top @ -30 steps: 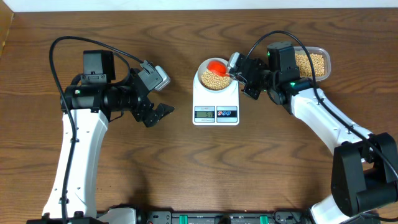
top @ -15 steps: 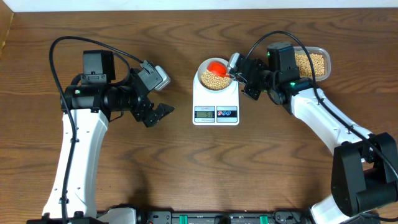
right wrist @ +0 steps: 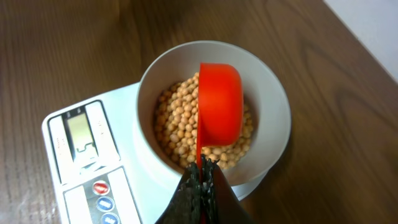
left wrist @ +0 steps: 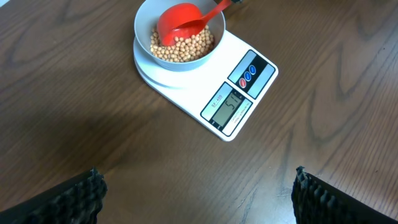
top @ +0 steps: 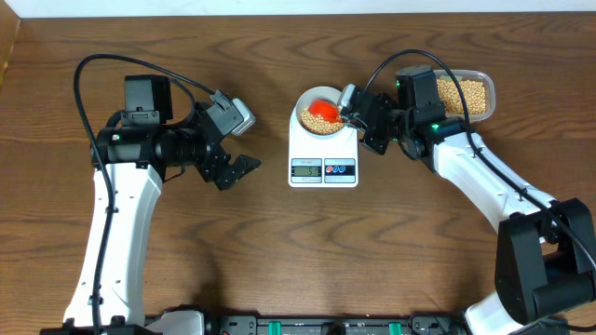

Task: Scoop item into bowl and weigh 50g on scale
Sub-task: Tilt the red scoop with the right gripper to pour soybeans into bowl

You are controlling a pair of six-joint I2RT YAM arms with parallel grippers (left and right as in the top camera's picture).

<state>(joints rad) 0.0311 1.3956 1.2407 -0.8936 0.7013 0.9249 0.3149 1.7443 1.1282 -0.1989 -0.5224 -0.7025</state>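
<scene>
Change from a second ago: red scoop point(top: 322, 109) now nearer the middle of the bowl point(top: 300, 110), no longer at its far rim; right arm shifted slightly toward the near side with it.
Unchanged: left arm and scale point(top: 322, 168), same places as before.
Right fingers point(right wrist: 200, 186): pressed together, pinching the scoop's thin handle.
Left fingers point(left wrist: 68, 199): spread wide, holding nothing, above bare worktop point(top: 279, 242) left of the scale.
Beans point(top: 317, 124): small, round, beige-yellow, heaped in the bowl; more of them in a clear container point(top: 466, 93) at the right.
Bowl: round, smooth, pale, standing on the scale's platform.
Scoop: glossy red plastic, rounded cup, tilted on its side over the beans.
Scale: flat, white, rectangular, with a grey display and three round buttons at the front.
Finger pads: black, ribbed.
Worktop: dark brown wood grain.
Right wrist only: scoop's cup seen edge-on, beans on both sides of it.
Every view: lit display digits, too blurred to read surely.
Overhead only: both arms and the container together.
</scene>
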